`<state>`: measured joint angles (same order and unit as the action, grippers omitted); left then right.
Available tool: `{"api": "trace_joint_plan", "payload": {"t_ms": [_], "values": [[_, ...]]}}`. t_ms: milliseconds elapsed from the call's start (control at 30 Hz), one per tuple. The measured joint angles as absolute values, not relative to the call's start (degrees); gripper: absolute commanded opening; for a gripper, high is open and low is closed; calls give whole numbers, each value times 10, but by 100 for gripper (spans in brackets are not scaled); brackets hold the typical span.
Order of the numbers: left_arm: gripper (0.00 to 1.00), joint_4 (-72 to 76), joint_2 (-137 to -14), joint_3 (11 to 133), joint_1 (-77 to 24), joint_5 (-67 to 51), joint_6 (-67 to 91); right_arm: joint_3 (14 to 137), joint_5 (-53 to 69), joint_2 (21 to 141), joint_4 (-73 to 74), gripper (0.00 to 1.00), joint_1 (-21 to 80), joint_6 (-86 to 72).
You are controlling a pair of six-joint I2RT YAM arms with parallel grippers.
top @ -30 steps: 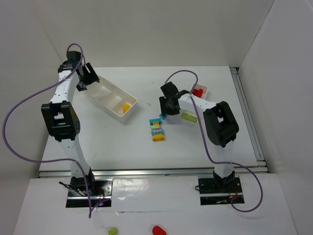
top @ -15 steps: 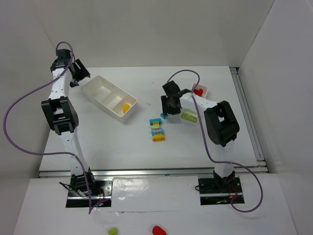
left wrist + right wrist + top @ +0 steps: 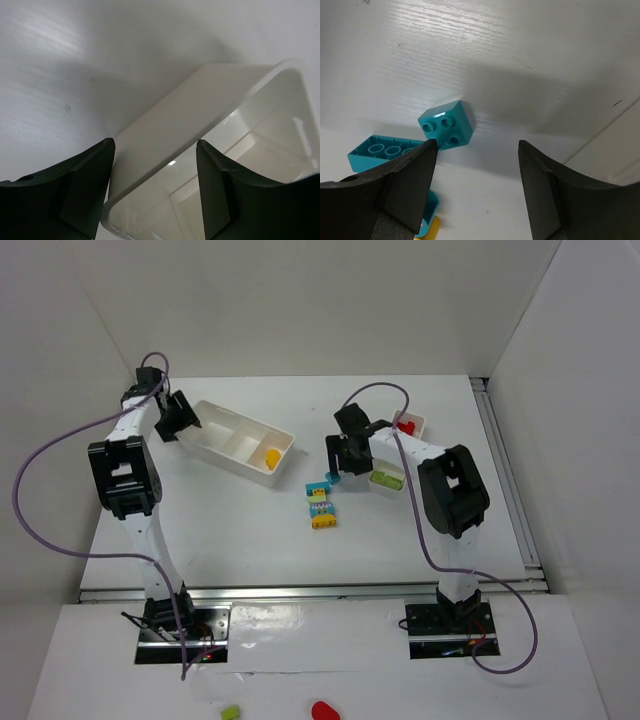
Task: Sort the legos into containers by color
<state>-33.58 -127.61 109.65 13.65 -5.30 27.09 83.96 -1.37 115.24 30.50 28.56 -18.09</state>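
The wider white tray [image 3: 228,430] lies at the back left with a yellow lego [image 3: 271,454] in its right compartment. My left gripper [image 3: 180,416] is open, its jaws straddling the tray's left end wall [image 3: 165,135]. The narrower tray [image 3: 416,423] at the right holds a red lego [image 3: 405,426] and a lime green lego [image 3: 385,478]. My right gripper [image 3: 345,456] is open and empty, just above a small cyan brick [image 3: 446,125]. A longer cyan brick [image 3: 385,151] lies upside down beside it. A cyan and yellow stack [image 3: 321,510] lies nearer.
The narrow tray's rim [image 3: 620,145] is close on the right of my right gripper. Side walls enclose the table on the left, back and right. A lime green piece [image 3: 231,711] and a red piece [image 3: 323,709] lie off the table by the arm bases.
My left gripper swung out left, then came back onto the wide tray's end. That tray has shifted right and turned. My right gripper has barely moved.
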Motion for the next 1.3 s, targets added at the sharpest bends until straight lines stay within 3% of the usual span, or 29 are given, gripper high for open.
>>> {"api": "trace_joint_plan", "payload": {"t_ms": [233,367,500,600,1000,1200,1300], "values": [[74,-356,-1181,947,98,-43,278,840,10,1152,304,73,272,-182],[74,-362,-1134,928,93,-41,287,840,7,1152,307,60,270,-185],[83,-371,-1090,927,92,-38,289,841,-20,1152,317,49,270,-201],[87,-384,-1064,937,84,-37,290,844,-39,1152,325,48,270,-211],[87,-413,-1019,1011,-16,-59,286,838,-32,1126,316,85,278,-218],[87,-424,-1011,1011,-36,-65,286,848,-20,1137,316,89,288,-217],[87,-430,-1011,1010,-37,-65,286,853,-14,1151,313,82,291,-214]]}}
